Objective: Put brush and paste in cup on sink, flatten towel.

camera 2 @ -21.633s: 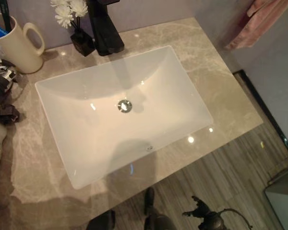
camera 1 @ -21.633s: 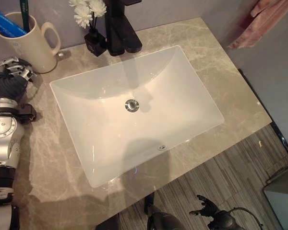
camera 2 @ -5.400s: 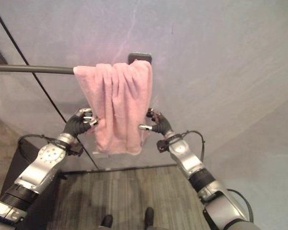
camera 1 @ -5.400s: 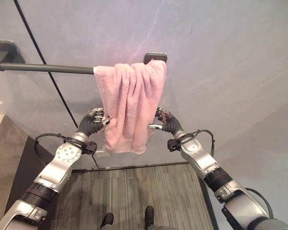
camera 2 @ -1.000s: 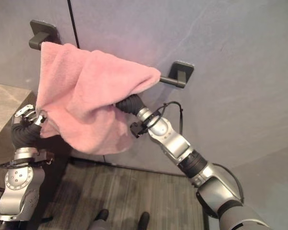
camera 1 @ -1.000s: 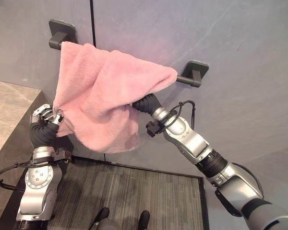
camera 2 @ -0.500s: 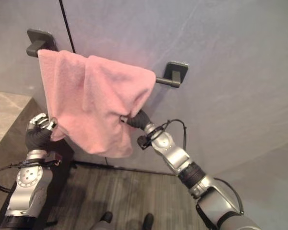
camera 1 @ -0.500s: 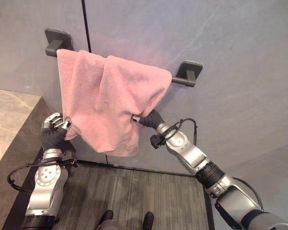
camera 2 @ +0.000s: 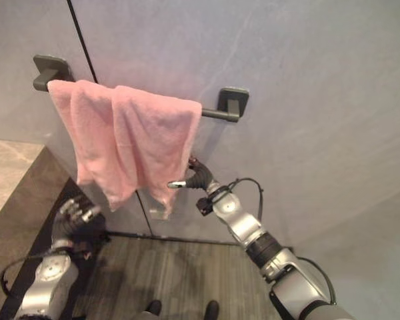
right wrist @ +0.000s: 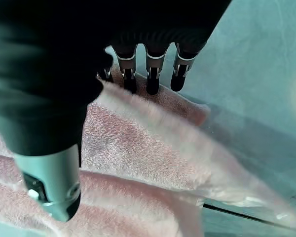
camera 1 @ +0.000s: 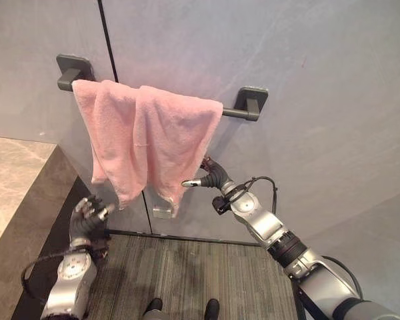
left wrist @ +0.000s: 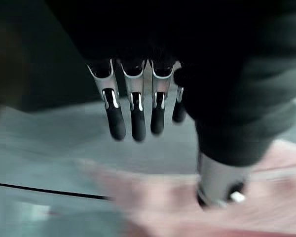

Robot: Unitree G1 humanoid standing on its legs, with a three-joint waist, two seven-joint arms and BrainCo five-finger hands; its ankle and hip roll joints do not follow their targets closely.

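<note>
Right hand (camera 1: 210, 177) extended, apparently touching towel (camera 1: 147, 137); left hand (camera 1: 87, 215) low.

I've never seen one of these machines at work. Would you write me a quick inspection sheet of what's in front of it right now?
Surface: grey wall with a dark towel bar; a marble counter edge at the robot's left.
Job's things: pink towel draped over the bar, spread along it but hanging in folds with an uneven lower edge. Brush, paste and cup: nothing seen.
Clutter: nothing seen.
Hands: left hand low beside the counter, below the towel, fingers relaxed, holding nothing. Right hand by the towel's right edge, fingers straight, not gripping.
Cables: left out of this sheet.
Surroundings: striped floor below the wall.
</note>
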